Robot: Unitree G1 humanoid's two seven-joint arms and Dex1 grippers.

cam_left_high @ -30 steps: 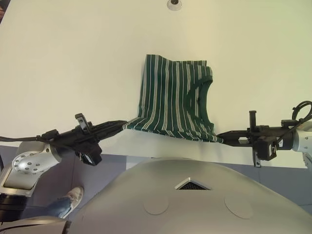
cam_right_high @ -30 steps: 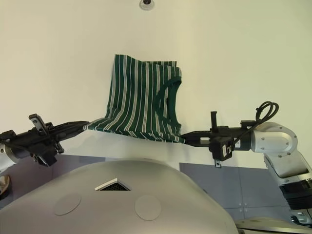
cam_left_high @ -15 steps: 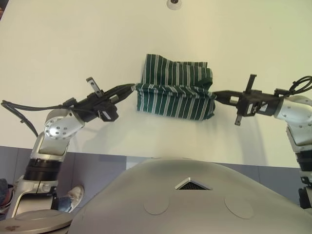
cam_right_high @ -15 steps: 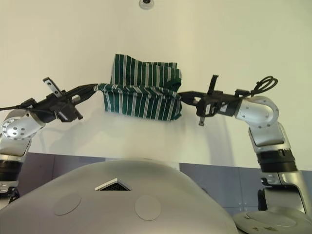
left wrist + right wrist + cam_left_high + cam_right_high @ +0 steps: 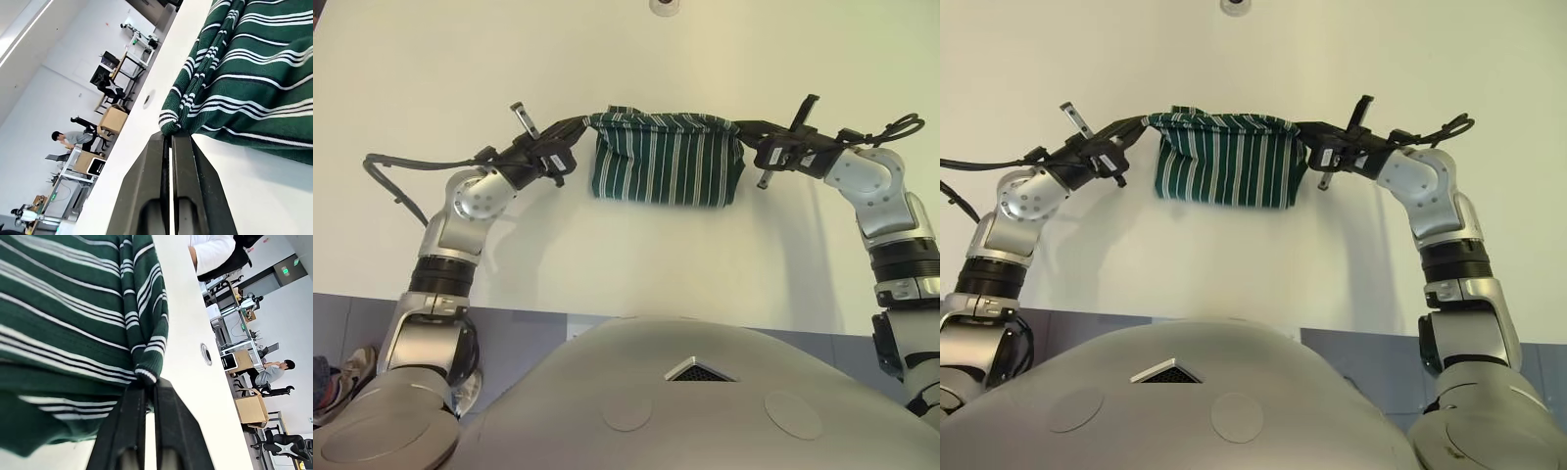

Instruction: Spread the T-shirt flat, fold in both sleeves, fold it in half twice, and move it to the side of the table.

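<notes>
The green T-shirt with white stripes (image 5: 666, 162) is folded into a compact rectangle near the middle of the cream table (image 5: 607, 264). My left gripper (image 5: 585, 121) is shut on its far left corner, and my right gripper (image 5: 736, 125) is shut on its far right corner. Both hold that folded-over edge over the shirt's far side. In the left wrist view the closed fingers (image 5: 168, 161) pinch a bunched corner of the T-shirt (image 5: 244, 73). The right wrist view has the fingers (image 5: 146, 406) clamped on a hem of the T-shirt (image 5: 73, 323).
A round grommet hole (image 5: 663, 8) sits in the table at the far edge, beyond the shirt. Bare tabletop spreads left, right and in front of the shirt. The near table edge (image 5: 509, 308) runs just ahead of my body.
Both grippers have carried the near edge of the shirt up and away from me, over to the far edge. The shirt went from a long panel to a folded half-length rectangle.
</notes>
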